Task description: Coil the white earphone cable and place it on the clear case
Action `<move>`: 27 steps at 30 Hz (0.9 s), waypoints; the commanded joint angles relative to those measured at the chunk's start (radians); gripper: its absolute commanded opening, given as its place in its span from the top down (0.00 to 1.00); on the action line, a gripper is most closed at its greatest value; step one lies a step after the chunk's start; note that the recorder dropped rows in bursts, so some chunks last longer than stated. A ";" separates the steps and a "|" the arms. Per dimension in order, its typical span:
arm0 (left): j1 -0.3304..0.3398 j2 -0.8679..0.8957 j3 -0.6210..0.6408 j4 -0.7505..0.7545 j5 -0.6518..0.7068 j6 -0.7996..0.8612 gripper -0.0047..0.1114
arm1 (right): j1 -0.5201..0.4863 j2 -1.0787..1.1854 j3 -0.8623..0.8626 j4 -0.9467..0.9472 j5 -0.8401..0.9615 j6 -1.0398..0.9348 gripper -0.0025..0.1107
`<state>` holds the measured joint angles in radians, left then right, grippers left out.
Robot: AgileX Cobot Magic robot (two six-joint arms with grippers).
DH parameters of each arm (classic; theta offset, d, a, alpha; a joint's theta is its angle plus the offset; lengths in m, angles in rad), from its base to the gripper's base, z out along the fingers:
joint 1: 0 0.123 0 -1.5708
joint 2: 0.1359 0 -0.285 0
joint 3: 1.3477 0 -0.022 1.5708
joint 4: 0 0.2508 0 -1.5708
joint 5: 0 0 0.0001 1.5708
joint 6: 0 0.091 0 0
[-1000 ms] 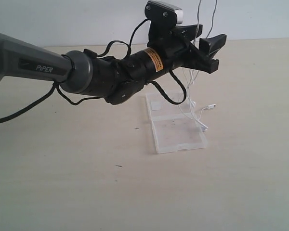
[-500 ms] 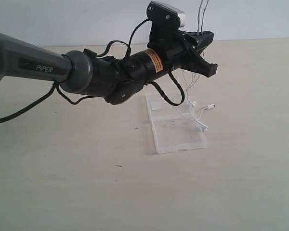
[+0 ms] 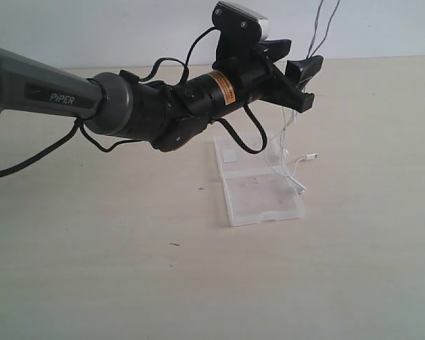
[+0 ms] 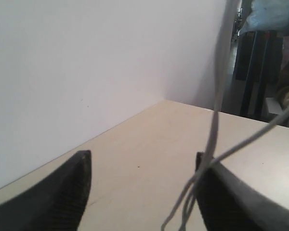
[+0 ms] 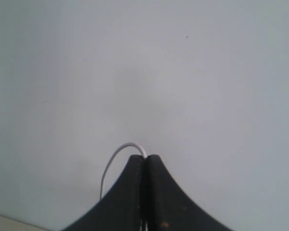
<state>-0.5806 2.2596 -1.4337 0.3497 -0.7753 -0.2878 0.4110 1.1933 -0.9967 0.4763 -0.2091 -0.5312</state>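
Over the table (image 3: 92, 283), the white earphone cable (image 4: 215, 120) is pinched high by the right gripper (image 5: 145, 161) and hung past the gaping left gripper (image 4: 142, 159), likely for coiling.

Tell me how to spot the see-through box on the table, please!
Look at the pale wooden table, just below the tip of the big black robot arm. Lying flat there is the clear case, opened into two halves. It is see-through with a small whitish square in one half, unlike the thin, stringy white earphone cable trailing over its edge.
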 commanded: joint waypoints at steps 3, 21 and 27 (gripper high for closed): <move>-0.001 -0.002 -0.008 0.005 0.034 -0.003 0.37 | -0.006 -0.007 0.000 -0.007 -0.018 -0.009 0.98; -0.043 -0.002 -0.008 -0.002 -0.001 -0.002 0.37 | -0.006 -0.007 0.000 -0.007 -0.018 -0.009 0.98; -0.045 0.000 -0.008 -0.032 -0.004 0.000 0.37 | -0.006 -0.007 0.000 -0.007 -0.008 -0.009 0.98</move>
<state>-0.6239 2.2596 -1.4337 0.3430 -0.7624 -0.2878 0.4110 1.1933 -0.9967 0.4763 -0.2124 -0.5337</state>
